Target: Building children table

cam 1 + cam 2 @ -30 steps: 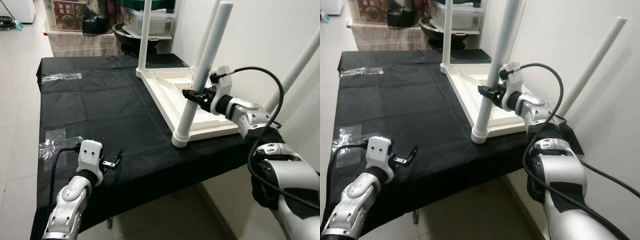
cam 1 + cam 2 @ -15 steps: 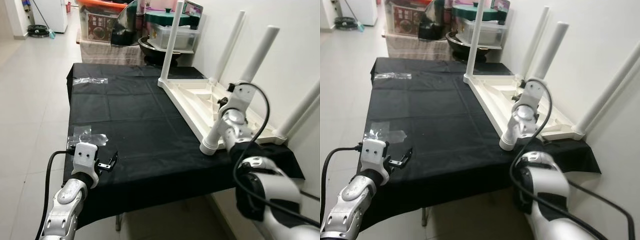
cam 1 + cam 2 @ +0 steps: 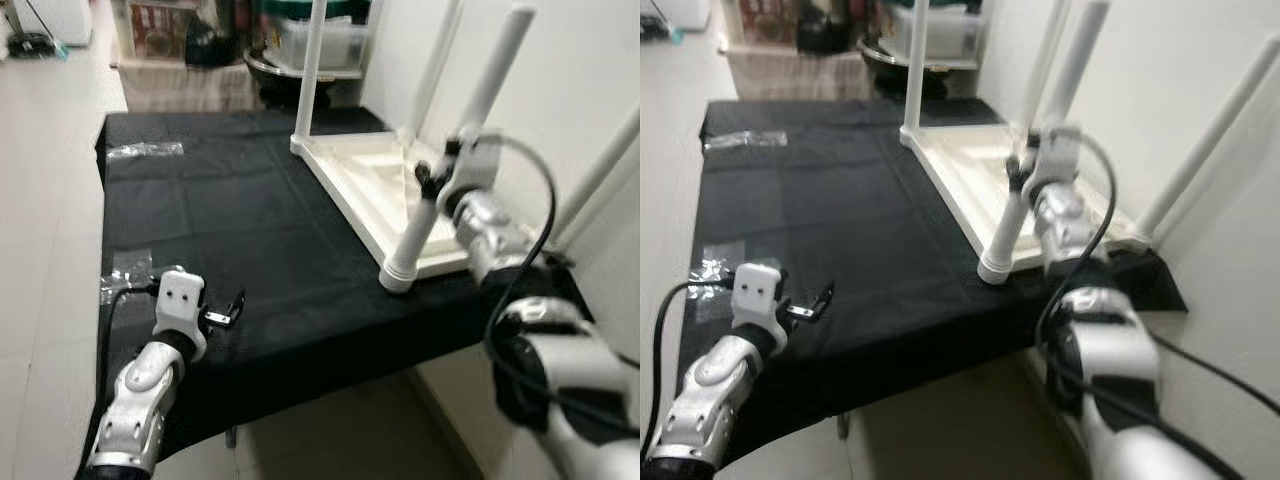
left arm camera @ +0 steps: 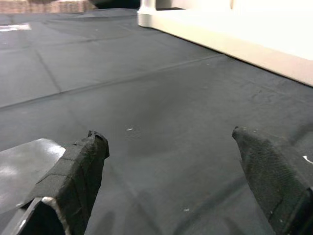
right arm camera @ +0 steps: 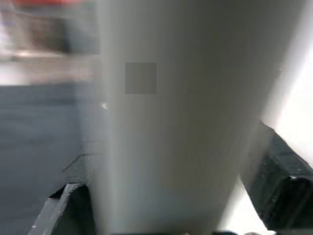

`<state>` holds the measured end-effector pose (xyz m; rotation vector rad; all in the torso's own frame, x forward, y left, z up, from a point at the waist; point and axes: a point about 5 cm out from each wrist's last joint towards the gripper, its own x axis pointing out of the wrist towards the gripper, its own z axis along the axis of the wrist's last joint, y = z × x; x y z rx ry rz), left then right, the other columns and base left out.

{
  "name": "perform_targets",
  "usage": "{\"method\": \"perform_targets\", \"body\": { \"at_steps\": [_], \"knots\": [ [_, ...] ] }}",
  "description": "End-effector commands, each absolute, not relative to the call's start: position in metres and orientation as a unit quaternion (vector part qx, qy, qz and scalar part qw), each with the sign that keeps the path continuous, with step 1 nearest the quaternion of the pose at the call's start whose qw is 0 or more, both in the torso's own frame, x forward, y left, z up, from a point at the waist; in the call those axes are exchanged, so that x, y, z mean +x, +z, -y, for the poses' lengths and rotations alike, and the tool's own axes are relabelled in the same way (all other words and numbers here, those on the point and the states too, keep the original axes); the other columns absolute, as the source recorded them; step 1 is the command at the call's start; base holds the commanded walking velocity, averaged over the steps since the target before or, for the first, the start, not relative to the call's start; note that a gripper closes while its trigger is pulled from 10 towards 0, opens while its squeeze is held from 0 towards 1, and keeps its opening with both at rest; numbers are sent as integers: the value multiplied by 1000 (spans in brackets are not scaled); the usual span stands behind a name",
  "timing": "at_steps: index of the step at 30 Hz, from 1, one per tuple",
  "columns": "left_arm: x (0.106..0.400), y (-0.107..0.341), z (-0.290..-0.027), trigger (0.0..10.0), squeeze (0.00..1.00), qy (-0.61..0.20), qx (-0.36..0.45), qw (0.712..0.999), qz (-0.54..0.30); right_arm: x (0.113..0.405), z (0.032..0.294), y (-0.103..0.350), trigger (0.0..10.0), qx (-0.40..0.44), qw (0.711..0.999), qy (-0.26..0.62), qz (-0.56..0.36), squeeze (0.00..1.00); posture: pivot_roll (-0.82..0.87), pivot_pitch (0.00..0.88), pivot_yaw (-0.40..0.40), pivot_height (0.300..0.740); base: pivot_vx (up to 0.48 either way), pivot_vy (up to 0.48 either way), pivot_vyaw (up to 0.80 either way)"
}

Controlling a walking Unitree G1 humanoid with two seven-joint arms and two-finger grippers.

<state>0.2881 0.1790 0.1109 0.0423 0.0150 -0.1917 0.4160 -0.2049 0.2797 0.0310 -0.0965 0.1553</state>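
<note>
In the left eye view, a white children's table (image 3: 370,185) is lying upside down on the far right part of a black cloth (image 3: 220,220) that is covering a larger table, with its white legs sticking up beside the wall. The right gripper (image 3: 428,182) is reaching in from the right and holding its open fingers around the nearest leg (image 3: 440,170), about midway up it. The left gripper (image 3: 232,308) is hovering low over the near left part of the cloth, well apart from the children's table, with its fingers standing apart and holding nothing. A strip of clear tape (image 3: 125,275) is lying on the cloth just left of that arm. In the right eye view, the same scene is showing, and storage boxes (image 3: 930,30) are standing on a cloth-covered stand beyond the far end. In the left wrist view, the two black fingertips (image 4: 78,171) are spreading wide over the bare cloth, with the white table's edge lying far ahead. In the right wrist view, the white leg is sitting between the two black fingers (image 5: 281,181), blurred.
</note>
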Motion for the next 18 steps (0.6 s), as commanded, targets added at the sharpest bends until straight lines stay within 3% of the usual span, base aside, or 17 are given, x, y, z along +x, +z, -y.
{"method": "perform_targets", "body": {
  "at_steps": [1, 2, 5, 7, 9, 10, 14, 16, 18],
  "knots": [
    [287, 106, -177, 10000, 0, -99, 20, 995, -15, 414, 201, 279, 10000, 29, 989, 140, 47, 0, 46, 0, -147, 740, 0, 0, 0],
    [288, 106, -177, 10000, 0, -98, 21, 995, -14, 408, 193, 276, 10000, -4, 968, 246, 50, 0, 48, 0, -145, 740, 0, 0, 0],
    [289, 107, -177, 10000, 0, -100, 21, 995, -13, 404, 187, 265, 10000, -10, 949, 314, 30, 0, 53, 0, -143, 740, 0, 0, 0],
    [291, 108, -177, 10000, 0, -101, 24, 995, -11, 403, 179, 242, 4314, -19, 939, 344, -14, 0, 55, 0, -146, 740, 0, 0, 0],
    [291, 108, -178, 10000, 0, -101, 24, 995, -10, 403, 176, 234, 4314, -24, 937, 348, -28, 0, 55, 0, -146, 740, 0, 0, 0],
    [292, 109, -179, 10000, 0, -99, 25, 995, -10, 404, 172, 229, 0, -25, 937, 347, -37, 0, 64, 0, -152, 740, 0, 0, 0],
    [292, 111, -182, 10000, 0, -94, 27, 995, -7, 406, 164, 223, 0, 1, 941, 335, -36, 0, 78, 0, -155, 740, 0, 0, 0],
    [292, 111, -183, 10000, 0, -93, 27, 995, -7, 409, 163, 219, 0, 17, 956, 289, -41, 0, 77, 0, -154, 740, 0, 0, 0],
    [291, 111, -185, 10000, 0, -92, 29, 995, -8, 414, 169, 210, 0, 47, 982, 173, -62, 0, 78, 0, -150, 740, 0, 0, 0]
  ]
}}
